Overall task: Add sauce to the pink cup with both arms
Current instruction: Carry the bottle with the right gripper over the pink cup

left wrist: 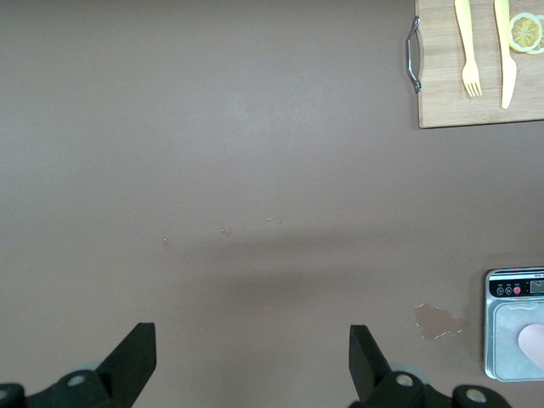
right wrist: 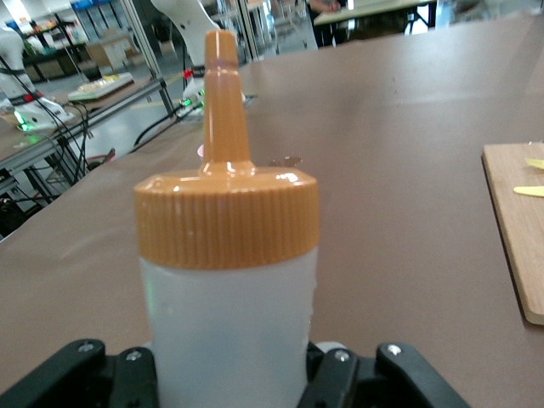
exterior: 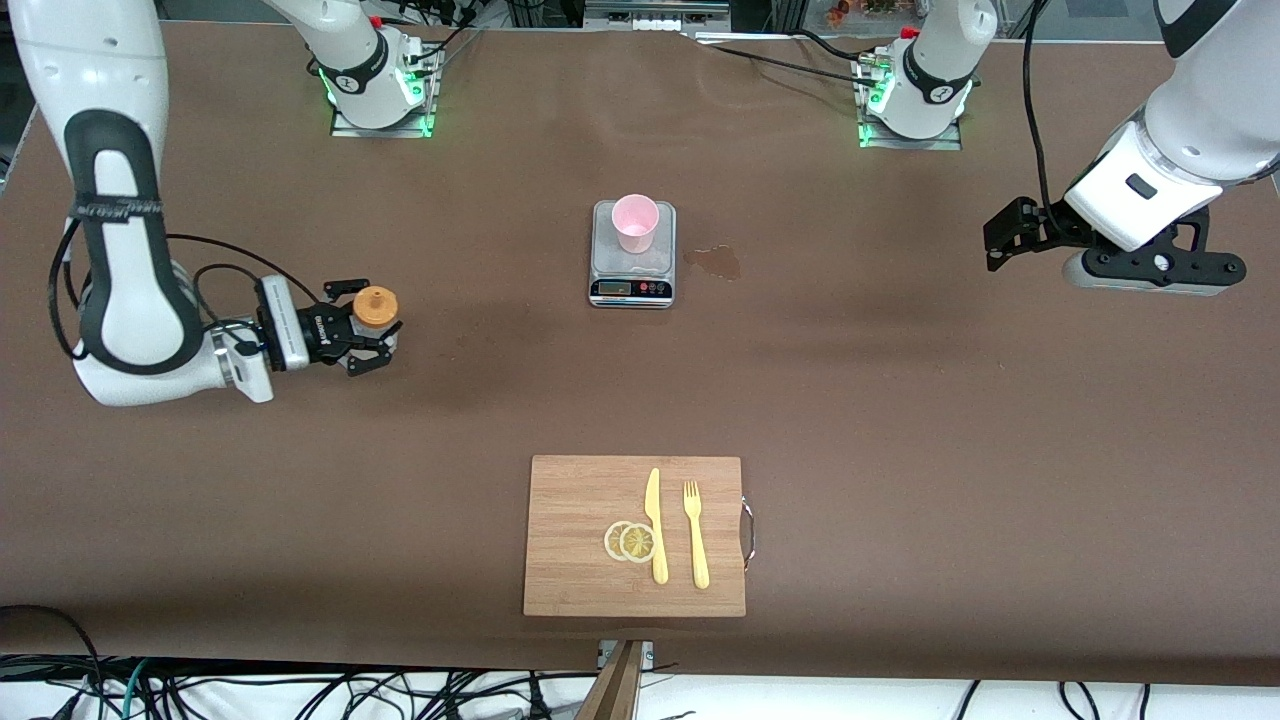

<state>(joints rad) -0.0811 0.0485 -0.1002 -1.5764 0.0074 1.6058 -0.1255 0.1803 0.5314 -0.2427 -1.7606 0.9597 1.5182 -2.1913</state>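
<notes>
At the brown bench (exterior: 900,400), my right gripper (exterior: 365,335) is clenched around the sauce (exterior: 376,308), holding the bottle upright at the right arm's end of the bench, well apart from the scale (exterior: 632,285). The right wrist view shows the translucent body seated between my fingers (right wrist: 340,374), orange cap pointing up. The pink cup (exterior: 635,222) stands on the scale's plate, and its pale inside shows no sauce that I can make out. My left gripper (exterior: 1010,232) hangs released, fingers spread wide, over bare bench toward the left arm's end, also well apart from the scale; that arm waits. A small brownish stain (exterior: 714,261) lies just beside the scale on the left arm's side. A wooden cutting board (exterior: 570,500) with a yellow knife (exterior: 656,525), fork (exterior: 695,533) and two lemon slices (exterior: 630,541) sits nearer the front camera than the scale. By my reckoning only the pickup is done: carrying the bottle over the cup, tipping, squeezing and likely steadying the cup are all left.
</notes>
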